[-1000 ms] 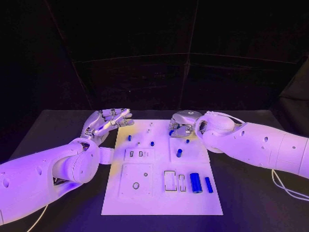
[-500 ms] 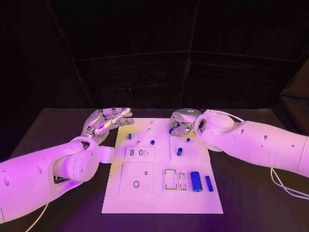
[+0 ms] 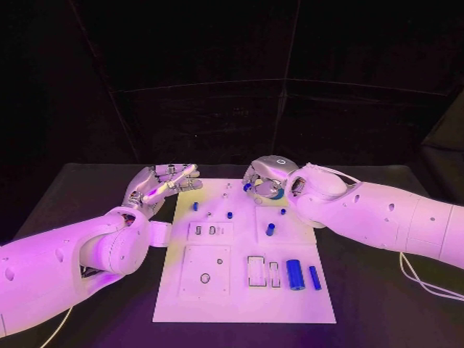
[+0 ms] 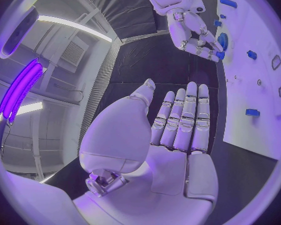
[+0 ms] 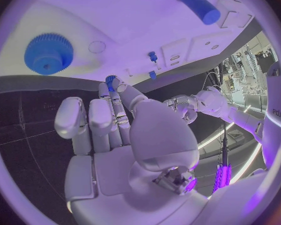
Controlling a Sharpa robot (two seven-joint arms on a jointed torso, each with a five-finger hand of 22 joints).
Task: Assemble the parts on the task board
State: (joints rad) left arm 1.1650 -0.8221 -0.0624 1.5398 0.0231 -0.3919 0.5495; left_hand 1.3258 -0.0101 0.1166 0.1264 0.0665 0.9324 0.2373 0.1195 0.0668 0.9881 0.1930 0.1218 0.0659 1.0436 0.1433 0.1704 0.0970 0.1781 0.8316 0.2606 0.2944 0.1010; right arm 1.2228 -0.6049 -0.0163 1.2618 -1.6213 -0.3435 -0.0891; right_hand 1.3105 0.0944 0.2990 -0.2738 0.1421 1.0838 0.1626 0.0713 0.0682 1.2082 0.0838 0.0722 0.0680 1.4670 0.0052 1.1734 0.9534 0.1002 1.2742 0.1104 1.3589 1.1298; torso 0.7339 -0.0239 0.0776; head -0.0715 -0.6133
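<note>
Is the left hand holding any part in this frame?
No. In the left wrist view the left hand lies open, palm bare and fingers straight, beside the white board.

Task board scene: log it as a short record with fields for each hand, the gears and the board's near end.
left hand: empty, fingers straight, beside the task board's far left corner
right hand: over the board's far end, pinching a small blue gear
large blue gear: flat on the board
near end: two blue cylinders lying side by side
</note>
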